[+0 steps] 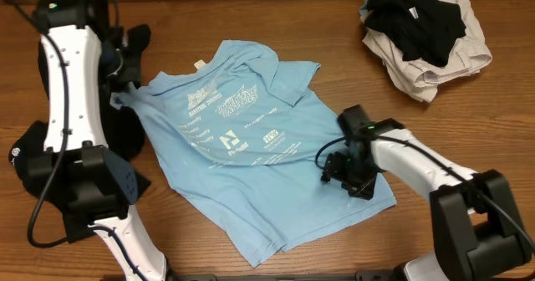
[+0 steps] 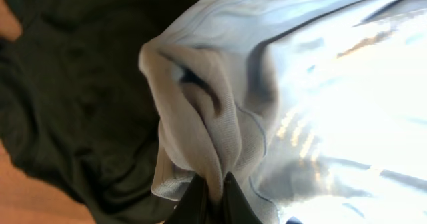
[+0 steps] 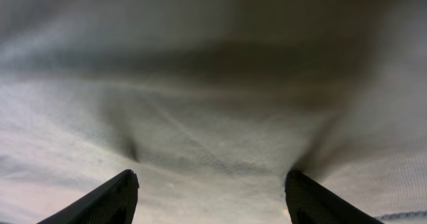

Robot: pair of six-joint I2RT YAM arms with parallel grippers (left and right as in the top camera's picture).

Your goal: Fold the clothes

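Note:
A light blue T-shirt (image 1: 251,147) with white print lies spread on the wooden table. My left gripper (image 1: 124,87) is shut on the shirt's left sleeve, whose bunched cloth (image 2: 207,117) shows pinched between the fingers (image 2: 213,187) in the left wrist view. My right gripper (image 1: 347,174) is open and pressed down on the shirt's right side near the hem. In the right wrist view its fingers (image 3: 210,191) are wide apart with blue cloth (image 3: 213,104) filling the frame.
A pile of clothes (image 1: 426,30), black on beige, sits at the back right. A dark garment (image 1: 125,135) lies under the left arm, also seen in the left wrist view (image 2: 73,97). Bare wood lies along the front edge (image 1: 201,247).

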